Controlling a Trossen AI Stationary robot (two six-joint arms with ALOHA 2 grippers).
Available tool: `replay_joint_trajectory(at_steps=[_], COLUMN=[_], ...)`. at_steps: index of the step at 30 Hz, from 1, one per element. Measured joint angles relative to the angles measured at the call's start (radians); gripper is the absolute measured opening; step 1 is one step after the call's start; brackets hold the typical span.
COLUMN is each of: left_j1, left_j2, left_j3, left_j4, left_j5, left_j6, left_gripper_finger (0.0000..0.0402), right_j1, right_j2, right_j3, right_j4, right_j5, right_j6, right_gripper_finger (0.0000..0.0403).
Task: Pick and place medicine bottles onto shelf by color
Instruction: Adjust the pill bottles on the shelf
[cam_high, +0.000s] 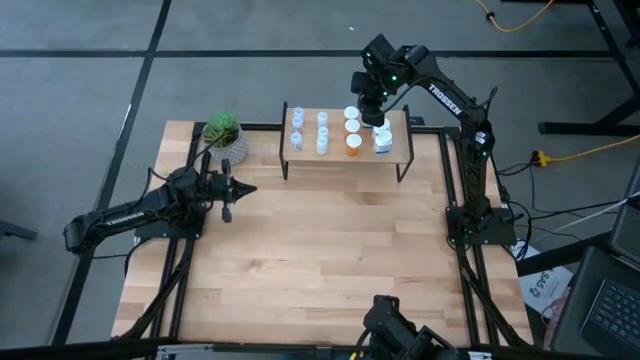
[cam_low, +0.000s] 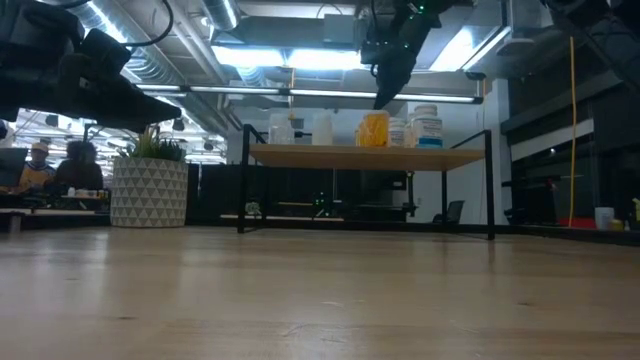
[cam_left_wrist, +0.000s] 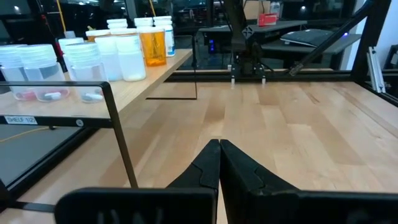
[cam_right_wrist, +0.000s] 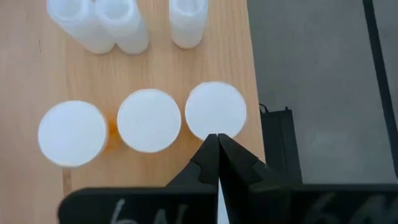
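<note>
Right end effector (cam_right_wrist: 217, 142) closed, empty, just above white-capped medicine bottles (cam_right_wrist: 215, 110) on shelf (cam_high: 400, 150); descent risks toppling row

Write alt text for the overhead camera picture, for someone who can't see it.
Small pale blue, orange and white medicine bottles stand in rows on a low light-wood shelf at the wooden table's far edge, with the right gripper shut above them. The left gripper, also shut, waits near a white-potted green plant.
</note>
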Motion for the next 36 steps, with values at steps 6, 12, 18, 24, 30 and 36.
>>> replay_joint_trajectory(at_steps=[6, 12, 18, 24, 30, 36], left_j1=[0.000, 0.000, 0.000, 0.000, 0.000, 0.000], left_j2=[0.000, 0.000, 0.000, 0.000, 0.000, 0.000], left_j3=[0.000, 0.000, 0.000, 0.000, 0.000, 0.000], left_j4=[0.000, -0.006, -0.006, -0.006, -0.006, -0.006], left_j5=[-0.001, -0.122, -0.183, -0.185, -0.185, -0.185], left_j6=[0.000, 0.008, 0.028, 0.029, 0.029, 0.029], left_gripper_finger=[0.0000, 0.0000, 0.0000, 0.0000, 0.0000, 0.0000], right_j1=[0.003, 0.009, 0.022, 0.032, 0.040, 0.041], right_j2=[0.002, 0.002, 0.002, 0.002, 0.002, 0.002], right_j3=[0.000, 0.000, 0.000, 0.000, 0.000, 0.000], right_j4=[0.001, -0.012, -0.002, -0.012, -0.013, -0.013], right_j5=[0.006, 0.008, 0.008, 0.008, 0.008, 0.015], right_j6=[0.010, 0.012, 0.007, 0.007, -0.005, -0.010], right_gripper_finger=[0.0005, 0.0005, 0.0005, 0.0005, 0.0005, 0.0005])
